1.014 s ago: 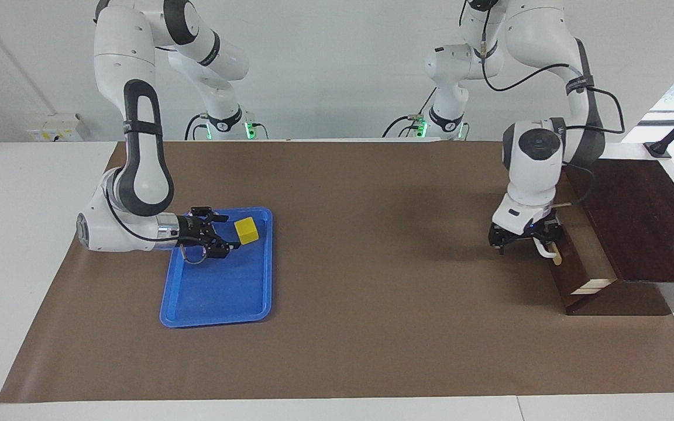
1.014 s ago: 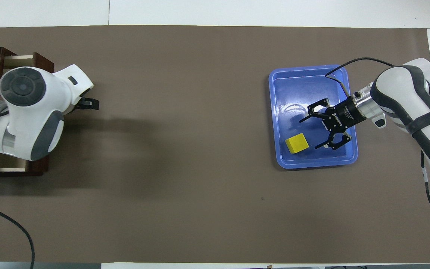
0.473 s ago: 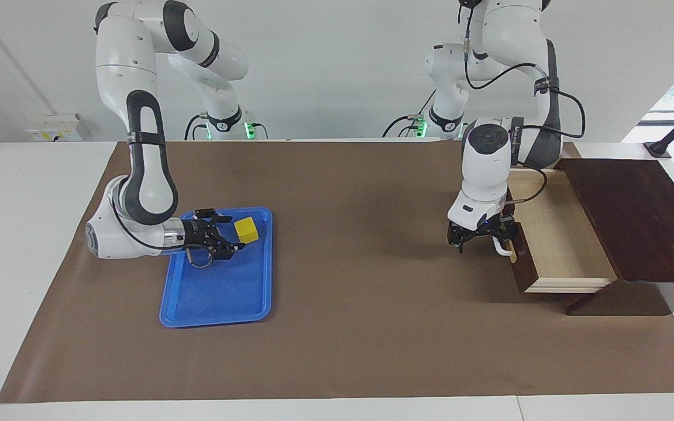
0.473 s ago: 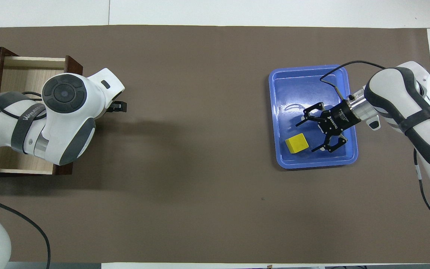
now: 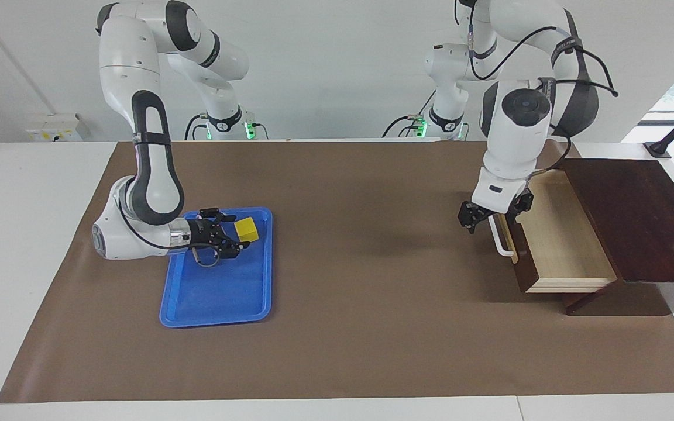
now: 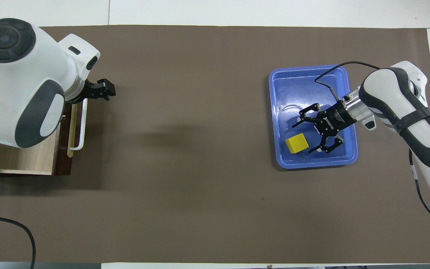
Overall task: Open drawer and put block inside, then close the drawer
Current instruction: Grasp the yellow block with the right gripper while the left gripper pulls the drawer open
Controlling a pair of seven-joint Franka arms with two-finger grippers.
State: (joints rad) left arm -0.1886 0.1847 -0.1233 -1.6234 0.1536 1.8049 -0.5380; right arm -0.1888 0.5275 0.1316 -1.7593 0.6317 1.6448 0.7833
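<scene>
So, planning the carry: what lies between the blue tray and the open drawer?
Nothing: bare brown mat from the blue tray to the drawer, clearest in the overhead view.

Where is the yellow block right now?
The block lies in the blue tray, at its end nearer the robots, just ahead of the open right gripper.

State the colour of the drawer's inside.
Pale wood, seen best in the facing view, where the open drawer shows its floor.

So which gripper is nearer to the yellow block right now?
Right. The right gripper sits open in the blue tray right beside the block; the left gripper is at the open drawer.
</scene>
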